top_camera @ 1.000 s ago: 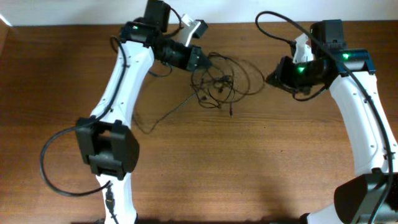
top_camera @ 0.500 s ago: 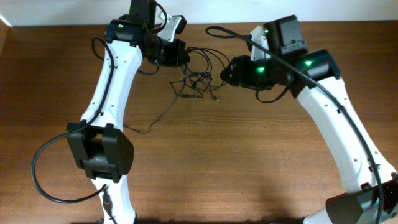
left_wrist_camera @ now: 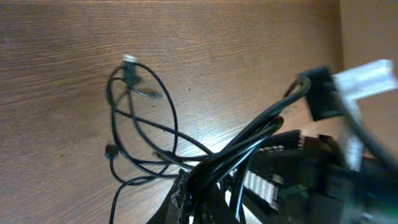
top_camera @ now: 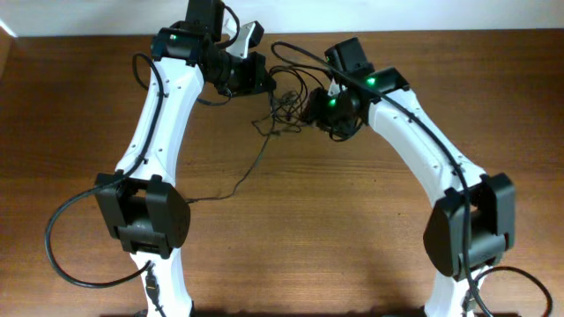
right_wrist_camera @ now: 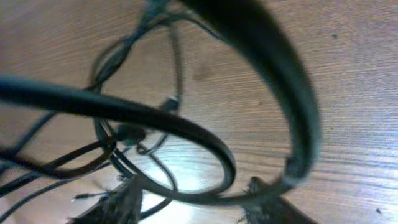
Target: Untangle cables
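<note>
The cables (top_camera: pixel 284 107) are thin black cords bunched at the back middle of the table, with one long strand (top_camera: pixel 238 180) trailing toward the front left. My left gripper (top_camera: pixel 263 77) is at the bunch's left edge and is shut on several strands; in the left wrist view the jaws (left_wrist_camera: pixel 194 198) pinch them, and loose loops with small plugs (left_wrist_camera: pixel 134 118) lie beyond. My right gripper (top_camera: pixel 310 109) is at the bunch's right edge. In the right wrist view its fingers (right_wrist_camera: pixel 196 202) are spread apart, with thin loops (right_wrist_camera: pixel 134 146) lying between and beyond them.
The wooden table (top_camera: pixel 352 229) ends at a white wall along the back, close behind both grippers. Thick black arm cables (top_camera: pixel 300 48) arc over the right wrist and cross the right wrist view (right_wrist_camera: pixel 267 68). The left arm's base (top_camera: pixel 203 314) stands at the front left.
My right arm has swung left from the back right up to the bunch. My left gripper has pulled the bunch left and back, dragging the long strand with it.
</note>
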Controlling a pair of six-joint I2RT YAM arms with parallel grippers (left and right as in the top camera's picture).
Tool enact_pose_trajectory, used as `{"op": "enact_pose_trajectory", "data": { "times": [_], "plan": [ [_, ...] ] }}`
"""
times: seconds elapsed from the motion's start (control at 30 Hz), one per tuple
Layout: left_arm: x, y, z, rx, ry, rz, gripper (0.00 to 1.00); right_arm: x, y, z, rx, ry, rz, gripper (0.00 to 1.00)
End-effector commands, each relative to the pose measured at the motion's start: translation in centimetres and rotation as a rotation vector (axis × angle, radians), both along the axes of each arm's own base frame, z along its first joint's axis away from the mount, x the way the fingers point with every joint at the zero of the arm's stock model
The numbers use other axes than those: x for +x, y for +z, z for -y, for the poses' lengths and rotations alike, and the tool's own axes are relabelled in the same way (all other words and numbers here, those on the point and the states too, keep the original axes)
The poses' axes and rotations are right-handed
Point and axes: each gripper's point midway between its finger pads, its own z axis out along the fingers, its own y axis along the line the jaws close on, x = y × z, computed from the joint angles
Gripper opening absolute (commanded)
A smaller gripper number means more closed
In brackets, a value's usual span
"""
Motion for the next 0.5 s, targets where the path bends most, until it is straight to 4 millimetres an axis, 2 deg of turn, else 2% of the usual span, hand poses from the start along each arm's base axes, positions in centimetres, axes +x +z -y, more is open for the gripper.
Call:
{"op": "enact_pose_trajectory", "data": {
  "times": [0.0,0.1,0.13,0.23,0.27,0.33,0.4,0.47],
  "plan": [
    [-0.2,3.1,-0.3,-0.110,-0.006,0.031,0.00,1.0,-0.5,1.2,-0.079,-0.032,0.035,0.39],
    [0.7,3.7,-3.0,-0.155,0.037,0.036,0.00,1.5,-0.3,3.4,-0.107,-0.011,0.046,0.10],
    [1.0,3.7,-3.8,-0.152,0.051,0.042,0.00,1.6,0.1,4.3,-0.105,-0.006,0.053,0.06],
    [1.9,3.6,-7.2,-0.117,0.055,0.112,0.00,2.2,3.3,7.5,-0.094,0.074,0.151,0.04],
    [2.3,3.1,-8.5,-0.078,0.083,0.117,0.00,2.1,5.1,9.3,-0.099,0.074,0.191,0.04],
    [2.5,2.5,-9.9,-0.031,0.120,0.109,0.00,1.8,8.0,11.0,-0.083,0.068,0.253,0.04],
    [2.2,2.6,-9.6,-0.046,0.111,0.097,0.00,1.0,10.7,10.4,-0.003,0.103,0.309,0.04],
    [1.6,3.4,-7.9,-0.118,0.067,0.091,0.00,0.4,11.3,8.2,0.066,0.158,0.311,0.07]
  ]
}}
